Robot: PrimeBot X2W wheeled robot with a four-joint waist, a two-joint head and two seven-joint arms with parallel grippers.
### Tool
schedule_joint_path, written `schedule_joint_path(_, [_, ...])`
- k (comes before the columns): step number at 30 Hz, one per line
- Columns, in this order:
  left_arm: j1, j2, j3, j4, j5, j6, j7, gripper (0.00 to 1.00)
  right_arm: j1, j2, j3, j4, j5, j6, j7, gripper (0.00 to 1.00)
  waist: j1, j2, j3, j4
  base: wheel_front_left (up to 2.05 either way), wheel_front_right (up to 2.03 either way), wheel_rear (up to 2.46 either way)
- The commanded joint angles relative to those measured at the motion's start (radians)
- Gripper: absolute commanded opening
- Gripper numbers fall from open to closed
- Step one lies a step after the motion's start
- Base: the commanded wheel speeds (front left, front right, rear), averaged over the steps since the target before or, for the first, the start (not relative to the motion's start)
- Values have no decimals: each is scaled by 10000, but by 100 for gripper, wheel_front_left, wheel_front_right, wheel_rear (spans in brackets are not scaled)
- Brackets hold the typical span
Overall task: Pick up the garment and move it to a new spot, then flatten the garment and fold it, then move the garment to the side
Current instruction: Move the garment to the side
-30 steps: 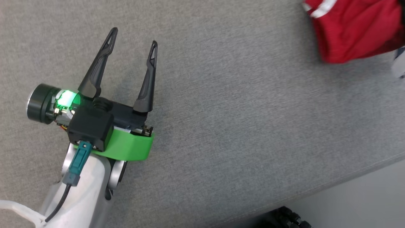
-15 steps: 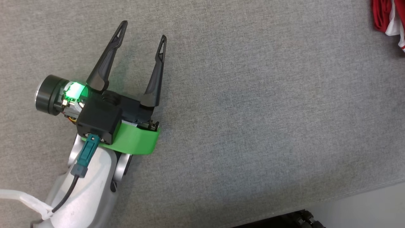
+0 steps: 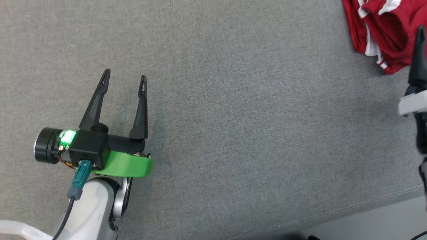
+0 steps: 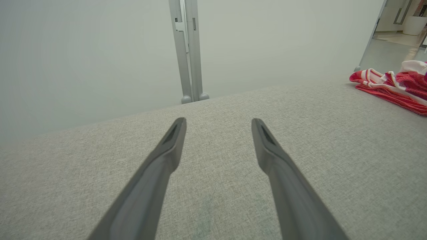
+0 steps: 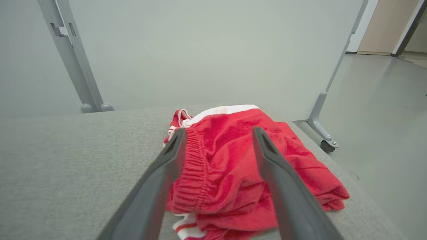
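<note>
Garment (image 3: 383, 33), red with white trim, lies bunched at the far right corner of the grey padded surface (image 3: 250, 133). Right gripper (image 5: 219, 130) hangs over it, fingers spread, pinching nothing, which fits either a grasp or a release. Left gripper (image 3: 125, 74) stands spread and empty, well apart.

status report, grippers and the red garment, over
Left gripper open over the grey surface. Right gripper open, pointed at the crumpled red garment, not gripping it. Garment sits near the surface's edge.
</note>
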Motion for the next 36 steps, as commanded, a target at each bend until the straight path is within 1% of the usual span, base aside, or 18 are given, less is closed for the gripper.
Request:
schedule_joint_path(1, [277, 53, 106, 44, -139, 131, 24, 100, 501, 237, 41, -374, -133, -15, -34, 100, 0, 0, -997, -139, 0, 0, 0])
schedule_joint_path(8, [1104, 33, 393, 215, -466, 477, -69, 100, 2525, 1434, 457, -2389, -600, -15, 242, 100, 0, 0, -1988, 132, 0, 0, 0])
schedule_joint_path(13, [1713, 44, 659, 372, -752, 721, -131, 100, 3661, 2074, 806, -3467, -785, -15, 653, 100, 0, 0, -2613, 454, 0, 0, 0])
schedule_joint_path(15, [1913, 55, 769, 435, -839, 805, -179, 100, 4017, 2234, 863, -3833, -873, -15, 790, 100, 0, 0, -2805, 614, 0, 0, 0])
schedule_joint_path(21, [2573, 74, 921, 634, -1048, 996, -214, 100, 4915, 2525, 933, -4662, -1143, -15, 1271, 100, 0, 0, -3416, 1094, 0, 0, 0])
schedule_joint_path(26, [3195, 119, 995, 843, -1254, 1033, -250, 100, 5608, 2646, 833, -5069, -1339, -15, 1658, 100, 0, 0, -4033, 1375, 0, 0, 0])
schedule_joint_path(29, [3463, 198, 933, 1046, -1316, 926, -256, 100, 5984, 2710, 748, -5276, -1436, -15, 1872, 100, 0, 0, -4375, 1482, 0, 0, 0])
schedule_joint_path(36, [3799, 305, 844, 1306, -1454, 801, -235, 100, 6631, 2762, 831, -5635, -1561, -15, 2255, 100, 0, 0, -4782, 1495, 0, 0, 0])
